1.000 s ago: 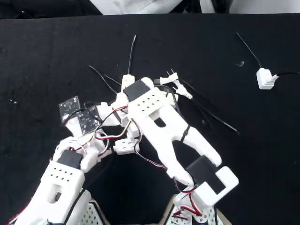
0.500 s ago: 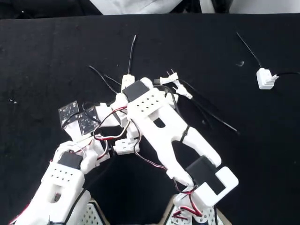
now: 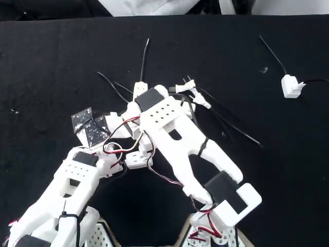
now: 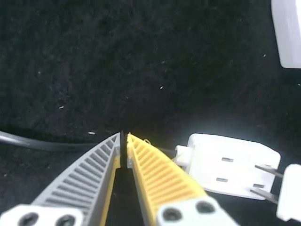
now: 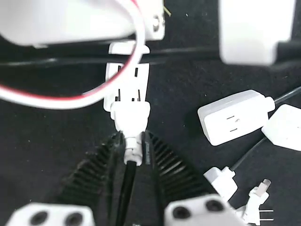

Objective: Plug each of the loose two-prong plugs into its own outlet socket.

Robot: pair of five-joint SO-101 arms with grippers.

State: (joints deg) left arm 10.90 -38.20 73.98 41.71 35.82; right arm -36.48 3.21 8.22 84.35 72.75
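White plug (image 5: 130, 115) is pinched at its back end by the right gripper (image 5: 133, 140). The gripper's black fingers squeeze tight on it. The plug's two prongs poke partway into a white outlet socket (image 5: 127, 75), and some metal shows between plug and socket. From above, this socket (image 3: 140, 89) lies near the middle of the black table (image 3: 51, 62), a bit toward the near edge. Close by, on the side toward the far edge, lie a second socket (image 5: 233, 117) with a black cord and a loose plug (image 5: 257, 209) with bare prongs.

The left gripper (image 4: 123, 137) points down at the table with its grey and yellow fingers pressed together. A grey cord (image 4: 28, 141) runs past its tip. Near the tip lies the first socket (image 4: 230, 165), flat on the table. The prongs of the right gripper's plug (image 4: 289, 197) point at this socket from just beside it.

Well apart from all this, near the table's right edge, sits a small white block (image 3: 291, 86) with a thin cord.
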